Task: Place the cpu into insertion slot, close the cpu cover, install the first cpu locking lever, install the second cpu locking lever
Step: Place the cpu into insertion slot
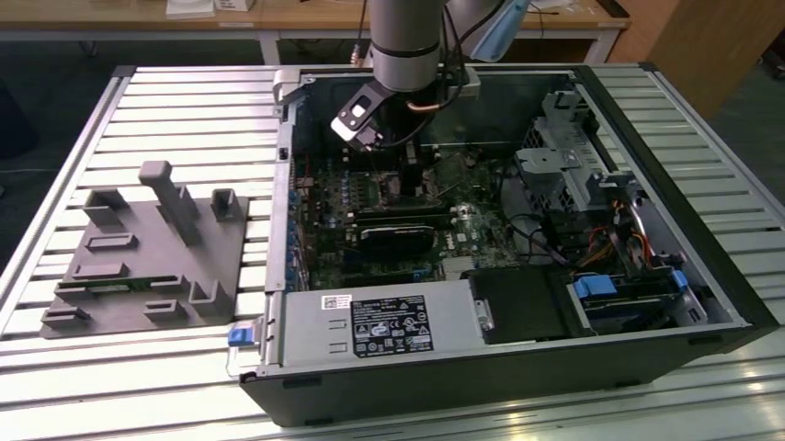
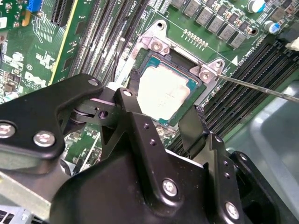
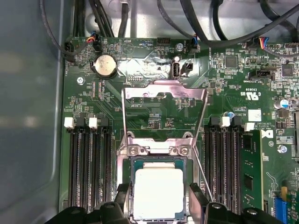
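Your tool (image 2: 162, 98) straddles the cpu (image 3: 159, 193), which lies in the insertion slot (image 3: 159, 159) with the cpu cover (image 3: 163, 88) raised. The tool is open and does not grip the cpu. Pull away crooked and you could unseat it.

A slatted metal table (image 1: 184, 110) carries an open black computer case (image 1: 491, 381) lying on its side; a grey moulded fixture block (image 1: 147, 262) sits beside it, toward the exterior view's left.
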### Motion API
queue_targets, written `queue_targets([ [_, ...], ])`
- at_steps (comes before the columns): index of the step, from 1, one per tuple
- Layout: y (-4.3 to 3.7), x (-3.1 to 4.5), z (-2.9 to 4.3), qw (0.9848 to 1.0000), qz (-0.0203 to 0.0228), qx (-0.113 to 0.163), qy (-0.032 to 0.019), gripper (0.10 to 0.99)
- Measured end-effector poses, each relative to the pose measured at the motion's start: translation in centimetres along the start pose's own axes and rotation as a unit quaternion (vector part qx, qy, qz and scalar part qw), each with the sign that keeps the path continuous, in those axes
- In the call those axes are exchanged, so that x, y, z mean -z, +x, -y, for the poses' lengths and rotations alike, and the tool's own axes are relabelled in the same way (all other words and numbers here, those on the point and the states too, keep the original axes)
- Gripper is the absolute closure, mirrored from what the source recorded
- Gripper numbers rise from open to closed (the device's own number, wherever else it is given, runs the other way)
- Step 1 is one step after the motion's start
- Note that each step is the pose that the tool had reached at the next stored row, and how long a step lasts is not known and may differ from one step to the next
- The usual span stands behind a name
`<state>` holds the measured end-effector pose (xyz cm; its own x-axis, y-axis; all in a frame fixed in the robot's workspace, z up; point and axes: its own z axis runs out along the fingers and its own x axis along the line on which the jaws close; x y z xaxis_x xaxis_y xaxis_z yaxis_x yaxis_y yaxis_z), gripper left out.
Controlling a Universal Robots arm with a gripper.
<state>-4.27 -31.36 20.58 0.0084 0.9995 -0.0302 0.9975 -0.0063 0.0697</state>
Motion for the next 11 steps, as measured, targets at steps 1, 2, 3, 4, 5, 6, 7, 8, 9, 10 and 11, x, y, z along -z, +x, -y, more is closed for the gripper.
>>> queue_targets([
  [1,0.0,0.01,0.0,1.0,0.0,0.0,0.0,0.475],
  [2,0.0,0.02,0.0,1.0,0.0,0.0,0.0,0.475],
  [3,0.0,0.03,0.0,1.0,0.0,0.0,0.0,0.475],
  [4,0.0,0.04,0.0,1.0,0.0,0.0,0.0,0.475],
  [5,0.0,0.05,0.0,1.0,0.0,0.0,0.0,0.486],
  [6,0.0,0.06,0.0,1.0,0.0,0.0,0.0,0.549],
  [7,0.0,0.07,-0.01,1.0,0.0,0.0,0.0,0.612],
  [8,0.0,0.08,-0.01,1.0,0.0,0.0,0.0,0.612],
  [9,0.0,0.09,-0.01,1.0,0.0,0.0,0.0,0.671],
  [10,0.0,0.1,-0.01,1.0,0.0,0.0,0.0,0.671],
  [11,0.0,0.11,-0.01,1.0,0.0,0.0,0.0,0.729],
])
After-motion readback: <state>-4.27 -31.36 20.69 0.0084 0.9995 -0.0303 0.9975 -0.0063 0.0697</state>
